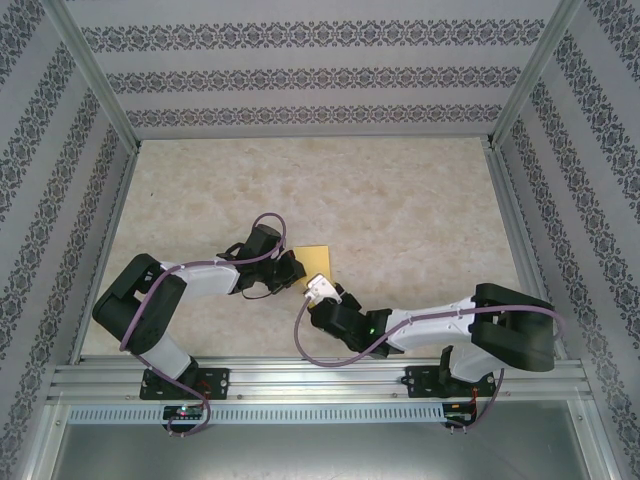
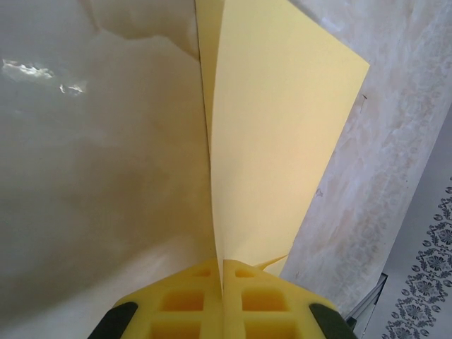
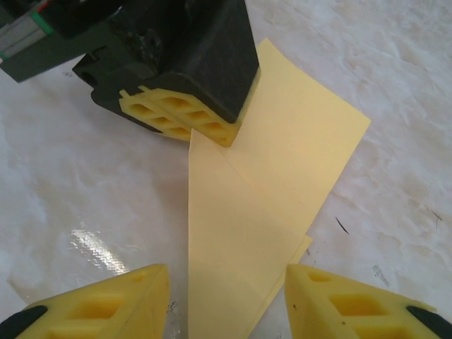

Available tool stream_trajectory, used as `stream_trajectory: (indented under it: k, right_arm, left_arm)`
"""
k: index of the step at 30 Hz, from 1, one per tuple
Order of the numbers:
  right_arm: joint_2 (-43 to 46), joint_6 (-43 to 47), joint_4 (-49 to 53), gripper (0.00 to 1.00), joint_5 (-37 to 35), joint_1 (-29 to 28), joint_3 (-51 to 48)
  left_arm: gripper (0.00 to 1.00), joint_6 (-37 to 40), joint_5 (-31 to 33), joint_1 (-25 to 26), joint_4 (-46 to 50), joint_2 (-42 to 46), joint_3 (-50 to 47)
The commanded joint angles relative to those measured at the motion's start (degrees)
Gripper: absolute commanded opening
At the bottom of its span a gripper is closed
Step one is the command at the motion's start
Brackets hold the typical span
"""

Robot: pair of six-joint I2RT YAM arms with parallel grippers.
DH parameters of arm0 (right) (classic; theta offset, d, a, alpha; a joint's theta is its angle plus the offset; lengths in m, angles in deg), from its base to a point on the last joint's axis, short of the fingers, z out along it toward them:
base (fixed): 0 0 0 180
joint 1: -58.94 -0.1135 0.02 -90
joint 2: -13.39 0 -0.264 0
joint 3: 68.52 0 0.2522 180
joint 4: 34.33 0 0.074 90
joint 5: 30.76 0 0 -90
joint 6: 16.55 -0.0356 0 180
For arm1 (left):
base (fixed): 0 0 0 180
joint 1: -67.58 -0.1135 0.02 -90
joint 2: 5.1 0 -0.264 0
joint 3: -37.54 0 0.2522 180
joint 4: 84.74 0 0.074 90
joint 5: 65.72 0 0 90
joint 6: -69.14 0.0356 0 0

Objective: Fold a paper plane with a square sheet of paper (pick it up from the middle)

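Yellow sheet of paper (image 3: 282, 162) — thin, light, limp. The left tool (image 2: 222, 286) is clenched on its fold; the right tool (image 3: 226, 300) is released, astride the near end — probably best pinched along the crease.

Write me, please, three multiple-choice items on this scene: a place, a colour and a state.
1. The paper is: A between left gripper and right gripper; B far left; C far right.
2. Its colour: A white; B blue; C yellow.
3. The left gripper is: A open; B shut on the paper; C shut, empty.
Key: 1A, each gripper sits at one end of it; 2C, plainly yellow; 3B, its fingers pinch the paper.
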Motion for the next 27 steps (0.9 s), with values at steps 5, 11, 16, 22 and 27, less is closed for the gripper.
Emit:
stream_trajectory:
  k: [5,11,16,22,27]
  right_arm:
    - [-9.85,6.07,-5.80,0.48,-2.41,-0.33,4.35]
    - [-12.99,5.87,-7.67,0.40,-5.71,0.88,5.23]
    - [-14.57,6.24,-8.15,0.24,-5.71,1.30,5.22]
    - [-15.39,5.57,-9.45,0.09,-7.25,1.36,4.90]
    - [-13.93,3.24,-9.04,0.00,-8.09,1.77,3.82]
  left_arm:
    - [0.00,1.69,-0.06,-0.09,2.49,1.02,1.49]
    - [0.00,1.95,-0.09,-0.11,2.84,0.71,1.61]
    - [0.00,1.96,-0.21,-0.12,2.97,0.64,1.70]
    - [0.01,1.98,0.25,-0.07,3.63,0.79,1.96]
    - [0.13,2.14,3.10,-0.06,6.82,2.60,2.65]
